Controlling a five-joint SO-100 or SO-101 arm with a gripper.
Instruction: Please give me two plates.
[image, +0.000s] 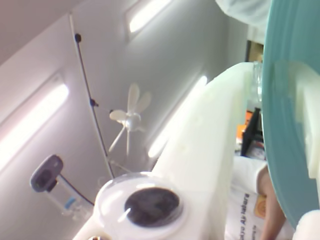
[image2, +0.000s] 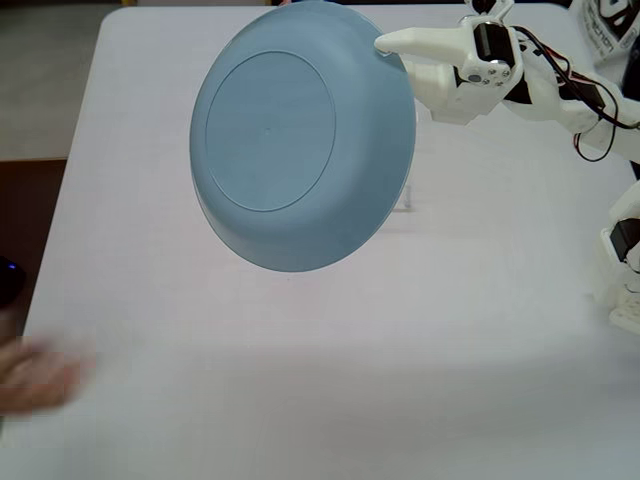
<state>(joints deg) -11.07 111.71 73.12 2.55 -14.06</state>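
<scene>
Plate (image2: 300, 140), upper centre of the fixed view: light blue all over, plain, no pattern, matt. Same plate (image: 282, 125) at the right edge of the wrist view reads teal-green.

Gripper (image2: 385, 45), upper right of the fixed view: white plastic, with black motor blocks behind it. Wires (image2: 590, 120) at the far right: red and black.

Table (image2: 300, 380): pale white-grey, plain.

Hand (image2: 35, 375), lower left edge of the fixed view: blurred, pinkish skin tone.

Wrist view: gripper finger (image: 200, 150) cream-white. Ceiling fan (image: 130, 120), centre left, white against a grey-white ceiling (image: 40, 55). Webcam (image: 46, 174), lower left: grey. Round lens (image: 151, 206) at the bottom: black in a clear-white ring.
</scene>
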